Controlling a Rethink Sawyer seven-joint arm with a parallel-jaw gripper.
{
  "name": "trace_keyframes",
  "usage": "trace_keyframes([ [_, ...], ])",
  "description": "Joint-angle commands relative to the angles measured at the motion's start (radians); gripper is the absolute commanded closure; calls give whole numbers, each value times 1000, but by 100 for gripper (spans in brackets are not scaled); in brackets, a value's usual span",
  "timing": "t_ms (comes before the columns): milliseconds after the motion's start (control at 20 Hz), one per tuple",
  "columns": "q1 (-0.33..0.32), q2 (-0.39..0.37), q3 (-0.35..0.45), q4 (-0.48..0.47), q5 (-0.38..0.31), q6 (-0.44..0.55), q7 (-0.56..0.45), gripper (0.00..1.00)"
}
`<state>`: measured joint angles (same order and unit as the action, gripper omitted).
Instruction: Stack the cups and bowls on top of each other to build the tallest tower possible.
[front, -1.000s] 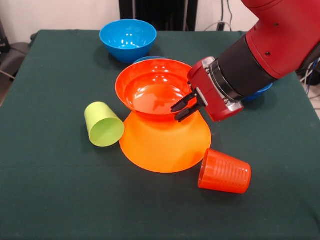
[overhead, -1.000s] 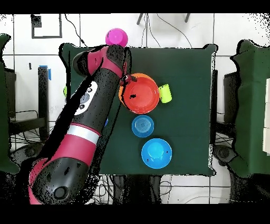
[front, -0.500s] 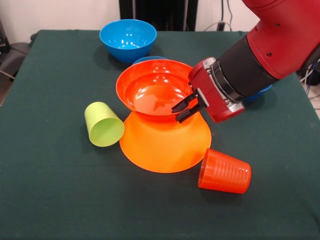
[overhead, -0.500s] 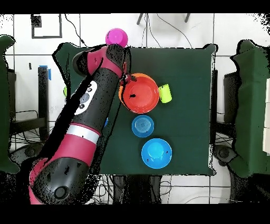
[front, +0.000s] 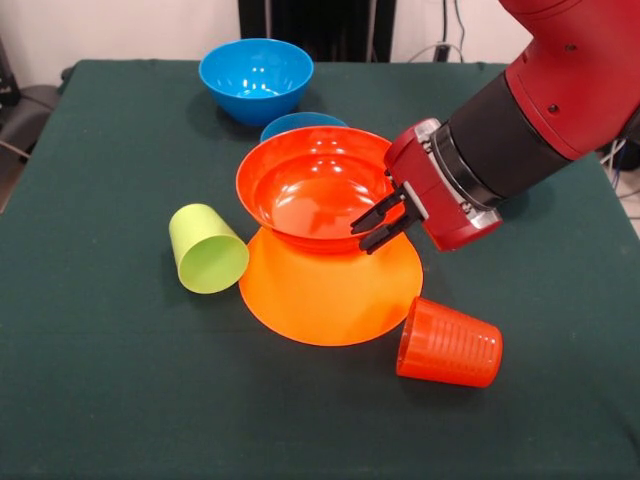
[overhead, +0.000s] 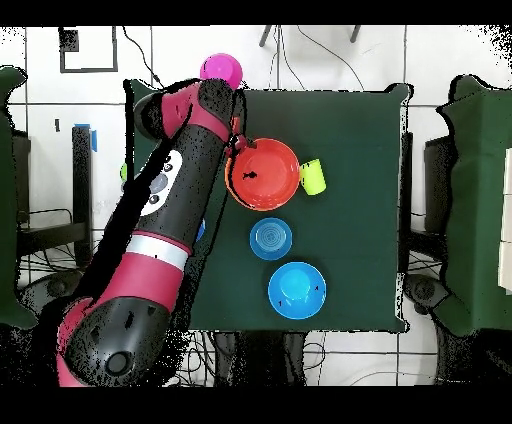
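A medium red-orange bowl (front: 312, 188) stands upright over the upturned large light-orange bowl (front: 328, 290), the tower's wide base. My gripper (front: 373, 224) is at the red-orange bowl's right rim, shut on it, with one finger inside and one outside. Left of the base, a lime-green cup (front: 207, 250) lies on its side. A ribbed orange cup (front: 450, 343) lies on its side at the front right. In the overhead view the arm covers the gripper's body beside the red-orange bowl (overhead: 266, 173), and the green cup (overhead: 313, 176) lies just to the bowl's right.
A blue bowl (front: 256, 78) stands upright at the back, and a smaller blue bowl (front: 300, 125) peeks out behind the red-orange one. Overhead, a pink bowl (overhead: 221, 70) sits at the table's edge, with two blue bowls (overhead: 270, 238) (overhead: 297, 290) below the stack.
My gripper and the red-orange bowl have shifted slightly right and toward the front of the front view. More of the small blue bowl behind now shows.
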<state>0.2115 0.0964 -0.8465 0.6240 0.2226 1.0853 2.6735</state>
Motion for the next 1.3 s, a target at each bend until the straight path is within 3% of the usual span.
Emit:
trace_keyframes([
  [50, -21, -8, 113, -31, -15, 52, -82, 100],
  [850, -20, -7, 112, -27, -18, 41, -76, 100],
  [900, -19, -8, 112, -24, -19, 36, -72, 0],
  [1300, -27, 2, 103, -58, -13, 74, -81, 0],
])
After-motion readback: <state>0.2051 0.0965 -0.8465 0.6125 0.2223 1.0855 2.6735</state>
